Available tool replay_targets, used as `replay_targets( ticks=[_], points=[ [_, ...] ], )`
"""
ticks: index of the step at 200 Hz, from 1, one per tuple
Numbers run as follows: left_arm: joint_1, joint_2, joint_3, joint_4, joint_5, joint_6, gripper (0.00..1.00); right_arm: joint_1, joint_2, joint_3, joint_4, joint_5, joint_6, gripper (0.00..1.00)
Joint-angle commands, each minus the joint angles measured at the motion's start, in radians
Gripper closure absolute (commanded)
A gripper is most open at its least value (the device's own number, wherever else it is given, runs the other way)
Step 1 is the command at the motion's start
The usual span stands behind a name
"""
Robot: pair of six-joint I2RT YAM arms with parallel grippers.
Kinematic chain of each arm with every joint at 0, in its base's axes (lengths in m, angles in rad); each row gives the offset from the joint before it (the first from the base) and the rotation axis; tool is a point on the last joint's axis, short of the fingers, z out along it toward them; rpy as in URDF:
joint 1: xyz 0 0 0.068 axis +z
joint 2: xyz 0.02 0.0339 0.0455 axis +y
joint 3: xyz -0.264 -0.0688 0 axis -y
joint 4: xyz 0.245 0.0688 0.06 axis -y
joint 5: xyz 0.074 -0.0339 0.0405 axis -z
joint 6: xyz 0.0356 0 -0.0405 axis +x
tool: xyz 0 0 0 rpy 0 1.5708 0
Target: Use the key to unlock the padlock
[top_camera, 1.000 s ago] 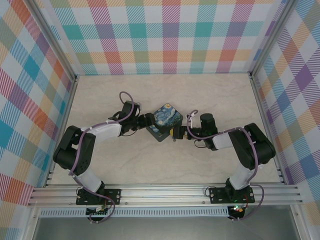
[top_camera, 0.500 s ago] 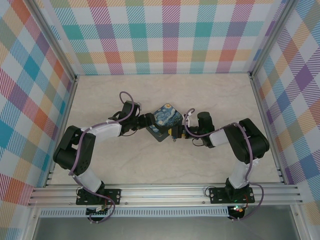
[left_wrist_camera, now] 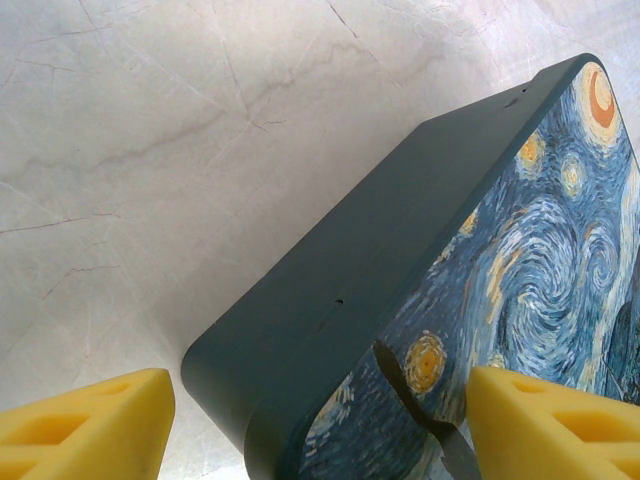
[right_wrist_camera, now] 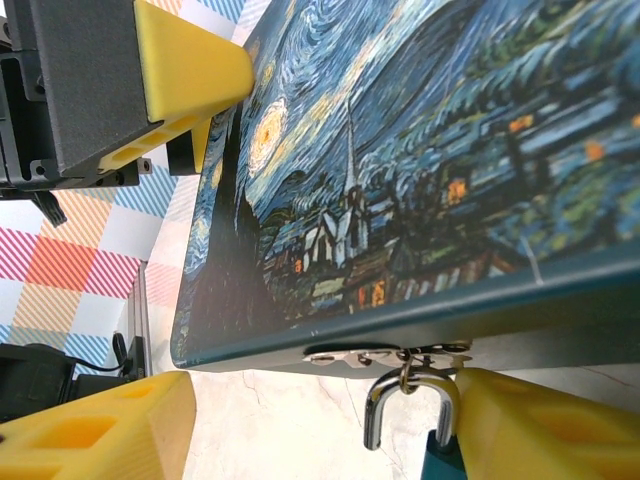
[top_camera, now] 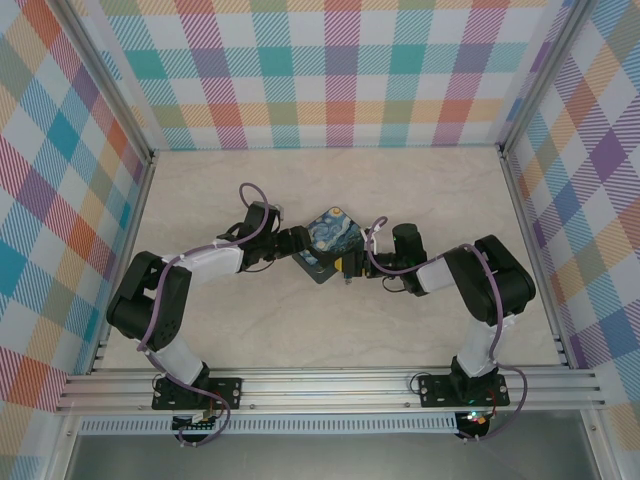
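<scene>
The padlock [right_wrist_camera: 441,459] has a teal body, and its silver shackle [right_wrist_camera: 408,400] hangs through the hasp on the front edge of the painted tin [right_wrist_camera: 420,150]. My right gripper [right_wrist_camera: 320,430] is open around it. Its right finger [right_wrist_camera: 545,430] lies against the padlock, and its left finger [right_wrist_camera: 100,430] stands well away. In the top view the right gripper [top_camera: 350,265] sits at the tin's near right edge. My left gripper [left_wrist_camera: 320,430] straddles a corner of the tin [left_wrist_camera: 400,250], with one finger [left_wrist_camera: 550,420] on the lid and the other [left_wrist_camera: 85,425] at the far side. The key is out of view.
The tin [top_camera: 333,238] lies mid-table on the pale marble surface [top_camera: 330,330], with the left gripper [top_camera: 296,243] at its left corner. Checked walls enclose the table on three sides. Open marble lies behind the tin and in front of both arms.
The right arm has pushed a little left toward the tin, and its jaws have narrowed around the padlock. The left arm and the tin have stayed put.
</scene>
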Motion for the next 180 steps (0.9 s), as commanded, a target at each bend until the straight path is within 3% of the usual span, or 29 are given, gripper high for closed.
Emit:
replay_targets(
  ticks=[1,180],
  points=[
    [-0.01,0.029,-0.03,-0.203,-0.064,0.011,0.25,0.004,-0.008,-0.012,0.048,-0.025,-0.007,0.35],
    [-0.01,0.03,-0.025,-0.218,-0.076,0.02,0.25,-0.008,-0.001,-0.039,0.021,-0.026,-0.025,0.66]
  ],
)
